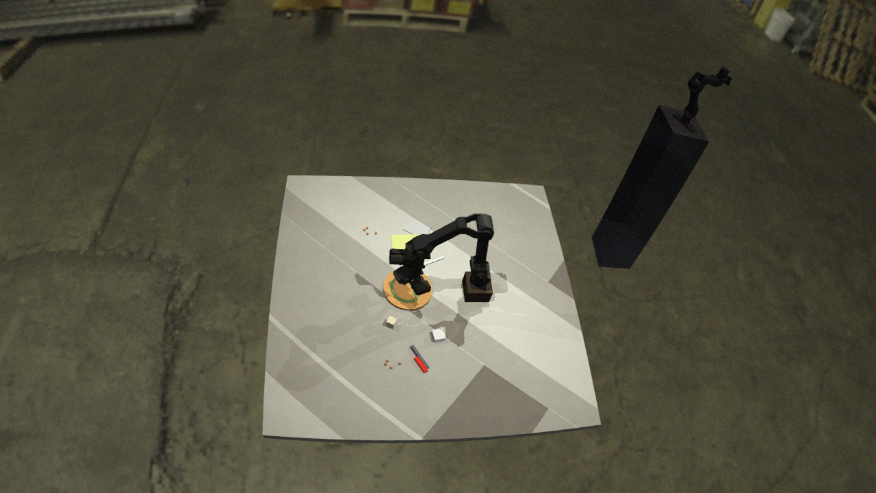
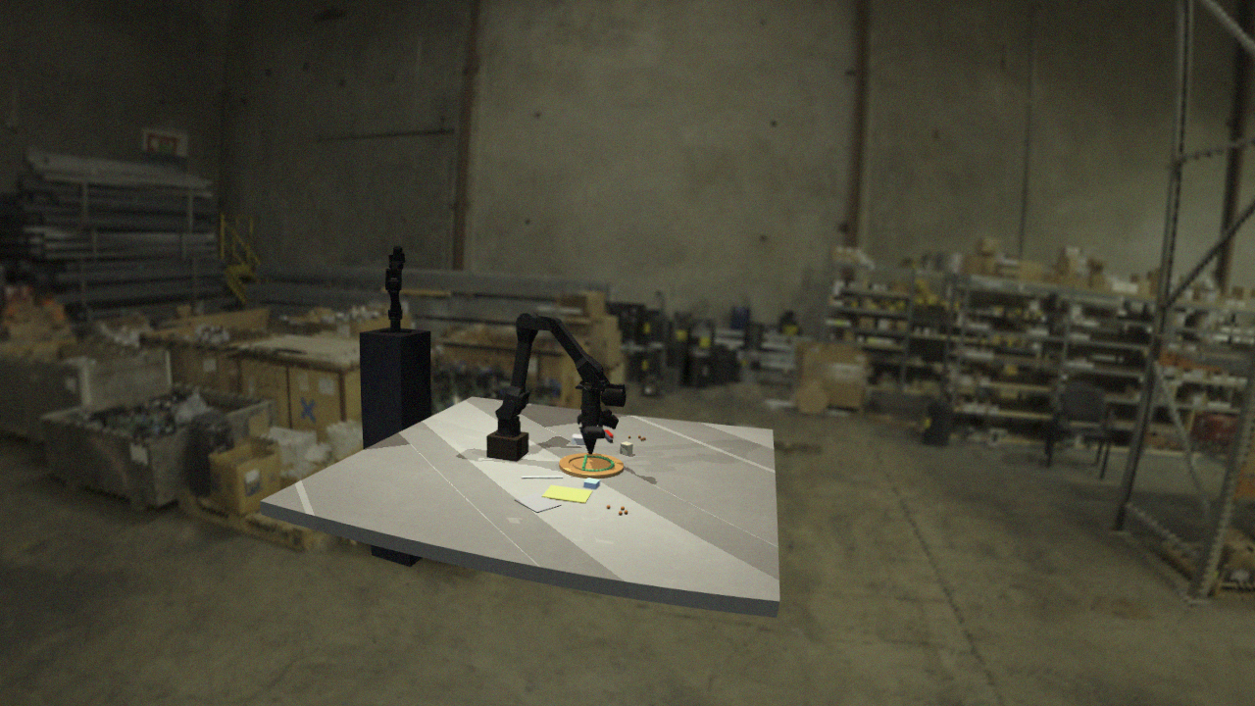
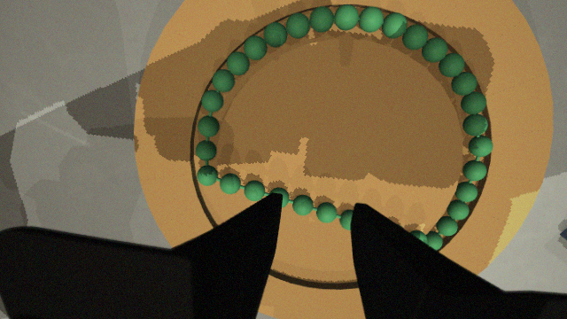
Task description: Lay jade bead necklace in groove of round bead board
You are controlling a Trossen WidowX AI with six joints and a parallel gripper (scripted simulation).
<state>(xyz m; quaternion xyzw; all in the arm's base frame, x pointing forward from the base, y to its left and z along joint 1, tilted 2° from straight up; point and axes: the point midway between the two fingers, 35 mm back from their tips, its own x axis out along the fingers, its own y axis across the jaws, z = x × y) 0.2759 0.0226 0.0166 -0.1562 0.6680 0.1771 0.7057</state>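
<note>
The round tan bead board (image 3: 523,89) (image 1: 408,305) (image 2: 608,465) lies on the table under my gripper. The jade bead necklace (image 3: 346,17) (image 1: 398,296) (image 2: 583,462) follows the groove along the far side and both sides. Its near stretch runs straight across the inner disc, from the left to the lower right, outside the groove. My gripper (image 3: 316,209) (image 1: 419,285) (image 2: 594,447) hangs low over the board's near part. Its fingers stand partly open, both tips over that straight stretch, spaced along it, with a few beads showing in the gap.
A yellow sheet (image 1: 400,241) (image 2: 568,494) and white strips lie beyond the board. A cream cube (image 1: 390,321), a white cube (image 1: 438,334), a red-handled tool (image 1: 419,359) and small orange beads (image 1: 391,363) lie nearer. The arm's base (image 1: 478,287) is right of the board. A dark pillar (image 1: 649,190) stands off the table.
</note>
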